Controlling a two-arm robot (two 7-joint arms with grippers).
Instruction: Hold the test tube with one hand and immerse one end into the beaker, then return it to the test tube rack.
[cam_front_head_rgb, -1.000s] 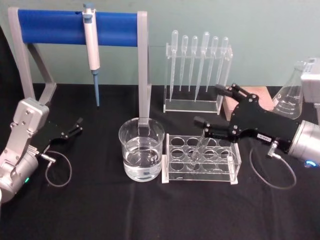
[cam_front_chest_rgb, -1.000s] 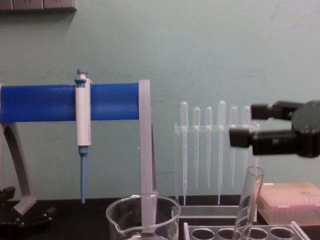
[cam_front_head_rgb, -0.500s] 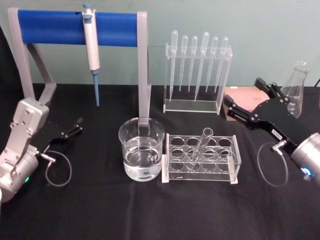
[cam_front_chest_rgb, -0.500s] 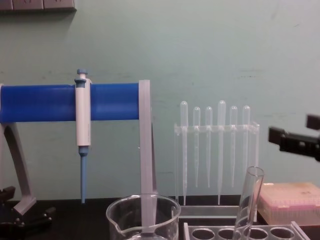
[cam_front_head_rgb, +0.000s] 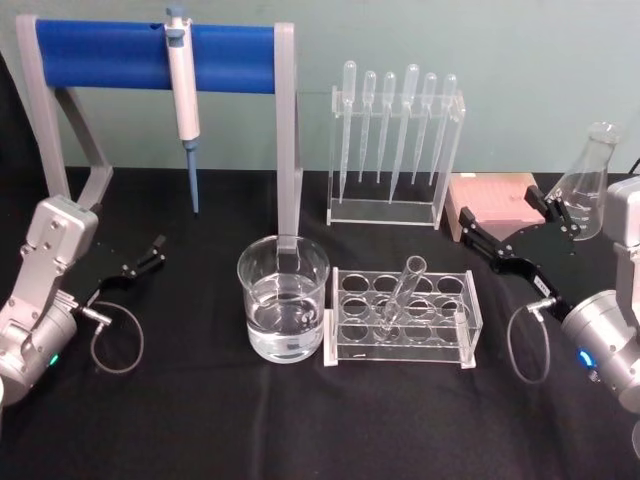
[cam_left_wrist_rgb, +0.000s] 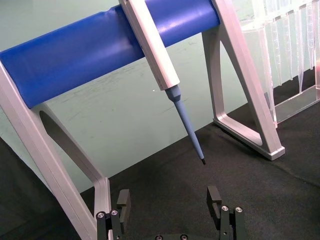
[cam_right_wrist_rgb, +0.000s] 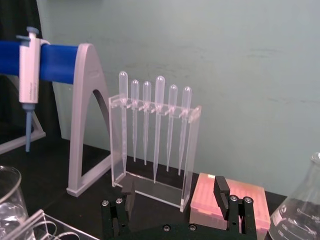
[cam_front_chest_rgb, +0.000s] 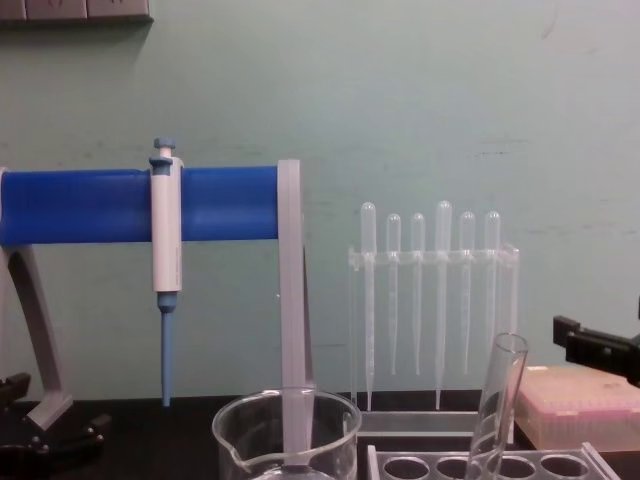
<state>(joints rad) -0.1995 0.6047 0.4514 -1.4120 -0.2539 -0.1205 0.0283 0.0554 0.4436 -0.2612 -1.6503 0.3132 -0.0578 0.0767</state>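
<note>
The test tube (cam_front_head_rgb: 401, 289) leans in the clear tube rack (cam_front_head_rgb: 468, 325), its open rim up and to the right; nothing holds it. In the chest view the test tube (cam_front_chest_rgb: 497, 402) rises above the rack. The beaker (cam_front_head_rgb: 283, 311), part full of clear liquid, stands just left of the rack, and the beaker (cam_front_chest_rgb: 286, 432) shows its rim low in the chest view. My right gripper (cam_front_head_rgb: 500, 204) hangs open over the table's right side, well clear of the tube; my right gripper (cam_right_wrist_rgb: 175, 189) has nothing between its fingers. My left gripper (cam_front_head_rgb: 157, 252) rests open at the far left, and my left gripper (cam_left_wrist_rgb: 169, 197) is also empty.
A blue-barred stand (cam_front_head_rgb: 150, 55) holds a white-and-blue pipette (cam_front_head_rgb: 183, 95) at the back left. A clear rack of plastic pipettes (cam_front_head_rgb: 393, 140) stands behind the tube rack. A pink box (cam_front_head_rgb: 495, 198) and a glass flask (cam_front_head_rgb: 585, 185) sit at the back right.
My right gripper has drawn back from above the tube rack to the right and lower. The test tube stays leaning in the rack. The left arm has not moved.
</note>
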